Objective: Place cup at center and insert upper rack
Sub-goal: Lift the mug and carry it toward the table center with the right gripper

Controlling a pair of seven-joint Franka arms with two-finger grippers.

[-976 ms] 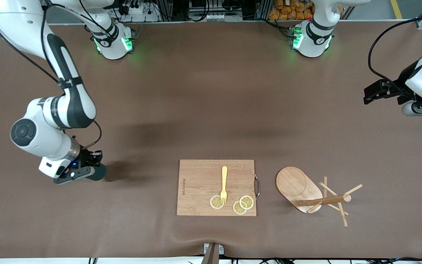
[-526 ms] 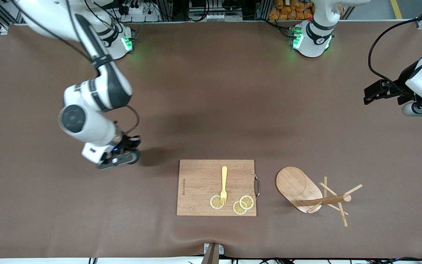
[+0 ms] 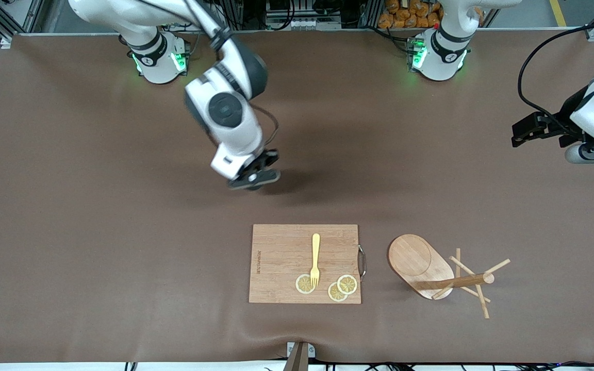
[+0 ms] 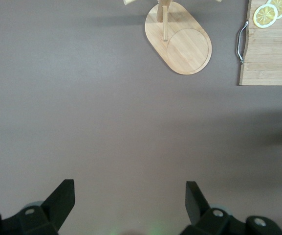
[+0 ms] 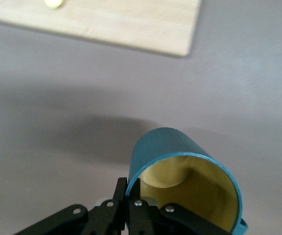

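Observation:
My right gripper (image 3: 253, 178) is shut on the rim of the dark teal cup (image 5: 175, 152), one finger inside its yellowish wall and one outside. It holds the cup tilted in the air over the bare mat near the middle of the table. In the front view the hand hides the cup. The wooden mug tree stands upright, with its oval base (image 3: 416, 262) and post (image 3: 457, 282) beside the cutting board, toward the left arm's end. It also shows in the left wrist view (image 4: 182, 44). My left gripper (image 4: 128, 196) is open and empty and waits high at the left arm's end (image 3: 526, 129).
A rectangular bamboo cutting board (image 3: 281, 257) with a metal handle lies near the front edge of the table. On it are a yellow fork (image 3: 315, 257) and three lemon slices (image 3: 347, 284). A brown mat (image 3: 121, 257) covers the table.
My right arm has swung with the cup from the right arm's end of the table toward the middle and risen. The left arm, mug tree and board have not moved.

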